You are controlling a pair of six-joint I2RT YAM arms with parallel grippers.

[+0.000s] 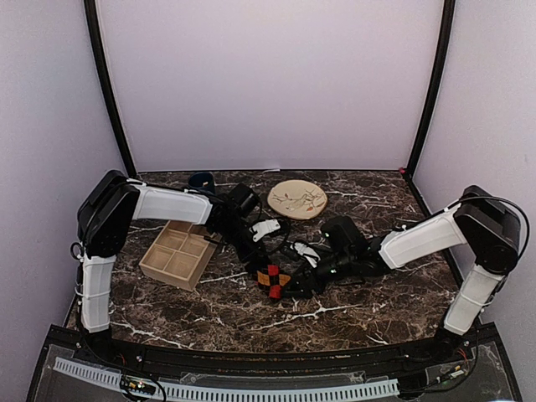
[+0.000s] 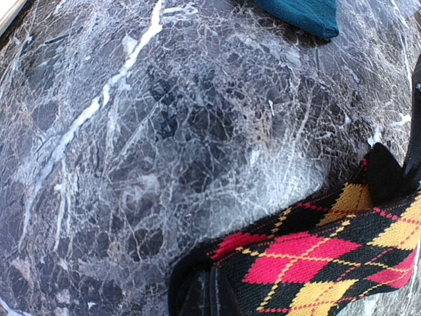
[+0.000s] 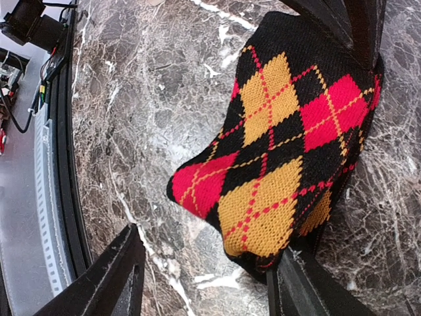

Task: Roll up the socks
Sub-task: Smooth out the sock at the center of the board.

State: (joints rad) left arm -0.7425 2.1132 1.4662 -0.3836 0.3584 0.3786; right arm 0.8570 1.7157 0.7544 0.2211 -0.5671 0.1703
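The black argyle sock [image 1: 273, 280] with red and yellow diamonds lies bunched on the marble table, mid-front. My left gripper [image 2: 212, 293] is shut on its black edge, and the fabric [image 2: 316, 257] stretches away to the right. In the right wrist view the same sock [image 3: 283, 145] hangs between my right gripper's [image 3: 210, 283] fingers. That gripper is open: the sock's lower end touches the right finger [image 3: 309, 289], while the left finger [image 3: 118, 276] stands apart from it. A corner of the teal sock [image 2: 299, 13] shows at the top of the left wrist view.
A wooden compartment tray [image 1: 180, 254] sits at the left under the left arm. A round tan plate [image 1: 297, 198] lies at the back centre and a dark blue mug [image 1: 201, 180] at the back left. The table's front rail [image 3: 62, 164] runs close to the right gripper.
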